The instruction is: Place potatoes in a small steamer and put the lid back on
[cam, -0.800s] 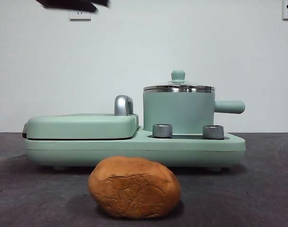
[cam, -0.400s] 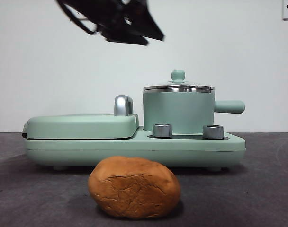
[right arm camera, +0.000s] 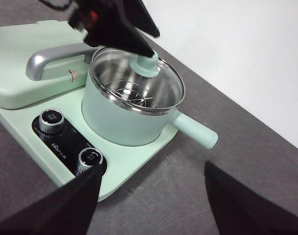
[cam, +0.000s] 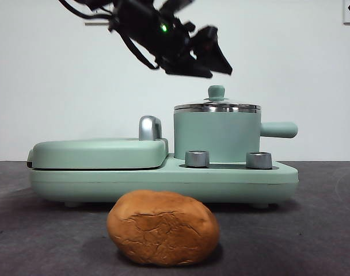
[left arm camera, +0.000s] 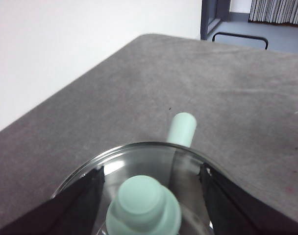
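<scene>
Now the left tool (cam: 212, 57) is hovering part open above the lid (cam: 217, 107), potato (cam: 163, 227) lying at six o'clock.

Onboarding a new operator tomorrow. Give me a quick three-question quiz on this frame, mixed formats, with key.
1. True or false: the lid is off the steamer.
2. Which gripper is above the lid's knob? A) left B) right C) neither
3. Fill in: the potato lies on the ____ in front of the cooker.

Key: 1 false, the lid sits on the steamer. 2 A, the left gripper, jaws open either side of the knob; the right gripper waits off to the side. 3 table.
</scene>
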You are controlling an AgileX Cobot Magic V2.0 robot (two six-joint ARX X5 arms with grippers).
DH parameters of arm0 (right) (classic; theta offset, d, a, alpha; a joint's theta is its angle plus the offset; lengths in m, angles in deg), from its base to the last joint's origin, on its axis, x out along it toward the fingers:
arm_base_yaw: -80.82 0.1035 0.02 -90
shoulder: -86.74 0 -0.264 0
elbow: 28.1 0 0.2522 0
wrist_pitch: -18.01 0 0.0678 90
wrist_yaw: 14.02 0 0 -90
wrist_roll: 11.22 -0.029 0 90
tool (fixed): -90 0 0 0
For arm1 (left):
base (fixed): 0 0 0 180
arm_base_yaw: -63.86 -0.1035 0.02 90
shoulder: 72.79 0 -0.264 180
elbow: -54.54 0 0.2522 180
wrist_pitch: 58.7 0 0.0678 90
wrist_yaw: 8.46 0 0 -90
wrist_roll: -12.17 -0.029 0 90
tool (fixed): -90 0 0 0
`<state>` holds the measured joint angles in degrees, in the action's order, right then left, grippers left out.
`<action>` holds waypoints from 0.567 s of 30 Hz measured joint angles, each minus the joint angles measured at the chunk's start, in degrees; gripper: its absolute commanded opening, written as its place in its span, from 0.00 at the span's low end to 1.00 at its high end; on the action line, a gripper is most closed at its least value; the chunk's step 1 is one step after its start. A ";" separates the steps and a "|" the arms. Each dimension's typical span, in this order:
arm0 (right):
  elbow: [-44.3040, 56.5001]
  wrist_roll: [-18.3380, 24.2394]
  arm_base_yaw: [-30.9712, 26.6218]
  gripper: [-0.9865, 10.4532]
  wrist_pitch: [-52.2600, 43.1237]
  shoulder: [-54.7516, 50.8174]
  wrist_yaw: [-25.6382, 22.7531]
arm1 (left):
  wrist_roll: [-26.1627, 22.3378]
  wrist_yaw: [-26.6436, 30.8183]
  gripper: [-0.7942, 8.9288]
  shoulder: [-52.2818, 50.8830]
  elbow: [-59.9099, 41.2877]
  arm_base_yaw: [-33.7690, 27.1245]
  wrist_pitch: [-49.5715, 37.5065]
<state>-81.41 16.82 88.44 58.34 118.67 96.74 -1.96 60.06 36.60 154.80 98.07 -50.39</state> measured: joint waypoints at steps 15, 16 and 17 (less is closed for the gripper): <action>0.00 0.00 0.00 0.38 0.00 0.00 0.02 | 0.00 0.74 0.40 3.26 0.76 -0.04 -1.05; 0.00 0.00 0.00 0.38 0.00 -0.02 0.02 | 0.00 0.74 0.39 3.30 0.76 -0.09 -1.05; 0.00 0.00 0.00 0.38 0.00 0.00 0.00 | 0.00 0.74 0.39 3.41 0.79 -0.17 -1.07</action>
<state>-81.41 16.82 88.44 58.34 118.67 96.74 -1.96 60.81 40.01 155.59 97.90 -51.46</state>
